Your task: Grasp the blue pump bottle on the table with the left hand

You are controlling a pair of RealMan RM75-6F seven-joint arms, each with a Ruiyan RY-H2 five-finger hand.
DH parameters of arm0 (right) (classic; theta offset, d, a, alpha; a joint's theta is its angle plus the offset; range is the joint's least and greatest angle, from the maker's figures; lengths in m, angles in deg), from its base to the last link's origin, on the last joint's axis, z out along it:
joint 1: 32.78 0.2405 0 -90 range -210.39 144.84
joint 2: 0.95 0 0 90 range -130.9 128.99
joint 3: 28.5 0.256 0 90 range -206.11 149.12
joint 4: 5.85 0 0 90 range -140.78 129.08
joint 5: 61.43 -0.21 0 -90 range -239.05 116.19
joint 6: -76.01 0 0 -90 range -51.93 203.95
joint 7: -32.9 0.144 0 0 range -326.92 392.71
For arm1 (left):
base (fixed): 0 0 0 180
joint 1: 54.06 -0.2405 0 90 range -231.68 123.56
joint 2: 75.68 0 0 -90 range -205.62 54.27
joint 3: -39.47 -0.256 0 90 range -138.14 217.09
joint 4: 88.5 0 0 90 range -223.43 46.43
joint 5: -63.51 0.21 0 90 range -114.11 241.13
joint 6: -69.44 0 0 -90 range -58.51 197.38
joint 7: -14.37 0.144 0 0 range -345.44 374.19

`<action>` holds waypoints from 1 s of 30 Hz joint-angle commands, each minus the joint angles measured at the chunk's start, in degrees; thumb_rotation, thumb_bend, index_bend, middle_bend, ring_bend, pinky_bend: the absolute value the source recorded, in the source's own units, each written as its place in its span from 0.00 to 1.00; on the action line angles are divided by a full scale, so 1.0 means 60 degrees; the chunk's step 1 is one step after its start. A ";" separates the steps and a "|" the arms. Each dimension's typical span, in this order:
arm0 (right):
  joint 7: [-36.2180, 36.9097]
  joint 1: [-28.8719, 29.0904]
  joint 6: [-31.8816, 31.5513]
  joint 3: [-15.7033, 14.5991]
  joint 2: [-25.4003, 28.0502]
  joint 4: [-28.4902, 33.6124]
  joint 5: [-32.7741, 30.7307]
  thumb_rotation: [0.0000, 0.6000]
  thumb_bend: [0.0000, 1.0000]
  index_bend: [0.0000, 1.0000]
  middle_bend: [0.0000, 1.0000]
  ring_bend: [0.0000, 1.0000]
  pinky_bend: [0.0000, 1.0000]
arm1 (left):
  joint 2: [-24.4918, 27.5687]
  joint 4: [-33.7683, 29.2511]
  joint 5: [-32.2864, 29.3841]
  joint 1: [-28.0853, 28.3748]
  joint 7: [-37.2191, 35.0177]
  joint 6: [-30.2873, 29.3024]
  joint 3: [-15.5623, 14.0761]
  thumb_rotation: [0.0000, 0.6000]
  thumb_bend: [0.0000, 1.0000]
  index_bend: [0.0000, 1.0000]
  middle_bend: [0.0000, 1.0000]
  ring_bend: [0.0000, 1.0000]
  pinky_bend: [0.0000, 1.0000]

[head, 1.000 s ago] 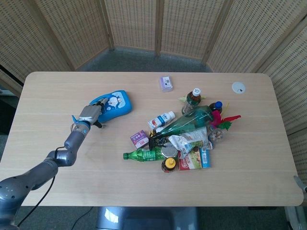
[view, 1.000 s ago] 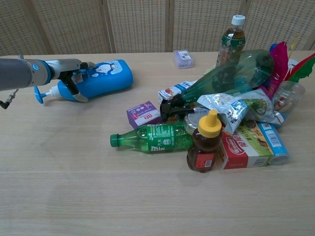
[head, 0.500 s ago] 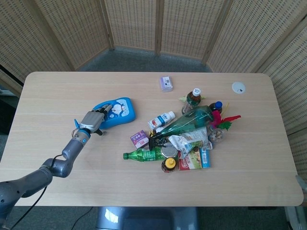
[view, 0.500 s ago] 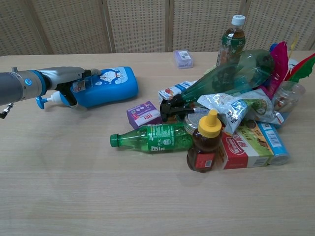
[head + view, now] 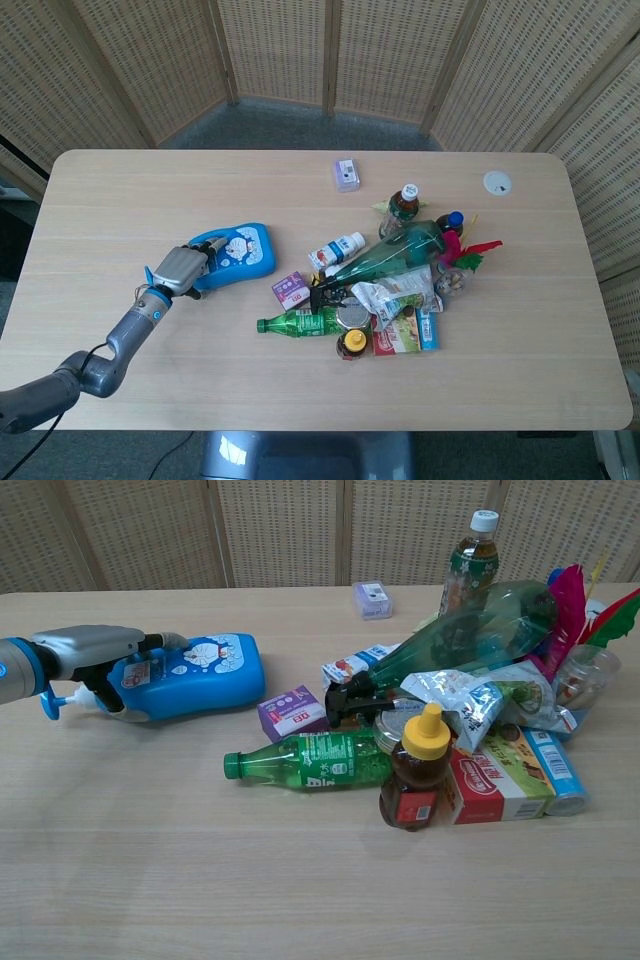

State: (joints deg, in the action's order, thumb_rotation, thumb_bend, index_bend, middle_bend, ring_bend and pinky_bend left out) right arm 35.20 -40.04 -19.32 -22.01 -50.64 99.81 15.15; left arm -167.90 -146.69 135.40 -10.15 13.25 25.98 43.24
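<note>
The blue pump bottle [image 5: 236, 255] [image 5: 195, 675] has a cartoon label and lies on its side left of the pile, its pump nozzle pointing left. My left hand [image 5: 180, 268] [image 5: 95, 652] grips the bottle's neck end, fingers wrapped over the top of it. In the chest view the bottle seems to sit just on or barely above the table [image 5: 300, 880]; I cannot tell which. My right hand is in neither view.
A pile sits centre-right: green bottle [image 5: 310, 760], purple box [image 5: 292, 712], honey bottle [image 5: 415, 768], large green bottle [image 5: 480, 625], snack packs, feathers. A small purple box [image 5: 346, 175] and a white disc [image 5: 497, 182] lie further back.
My left hand has drawn the blue bottle toward me and to the left, away from the table's centre, keeping its hold on the neck end.
</note>
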 commanded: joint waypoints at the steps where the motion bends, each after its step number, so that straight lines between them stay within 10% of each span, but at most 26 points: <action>1: 0.0068 -0.0028 -0.0033 -0.0003 0.0002 -0.0040 0.0057 0.74 0.19 0.00 0.00 0.00 0.00 | 0.0286 -0.0414 0.0226 -0.0266 0.0089 -0.0540 -0.0034 1.00 0.37 0.57 0.62 0.83 0.73; 30: 0.0936 0.0498 0.0941 -0.0166 -0.1105 -0.1236 0.0660 0.74 0.19 0.00 0.00 0.00 0.00 | 0.7196 -0.8568 0.0305 -0.1742 -0.1427 -0.4502 0.2891 1.00 0.37 0.57 0.62 0.80 0.70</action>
State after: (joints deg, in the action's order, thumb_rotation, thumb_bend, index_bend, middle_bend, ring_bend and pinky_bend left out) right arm 40.79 -37.08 -13.71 -22.99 -57.24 92.41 19.09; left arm -125.42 -197.40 137.53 -20.01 5.35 -0.60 60.04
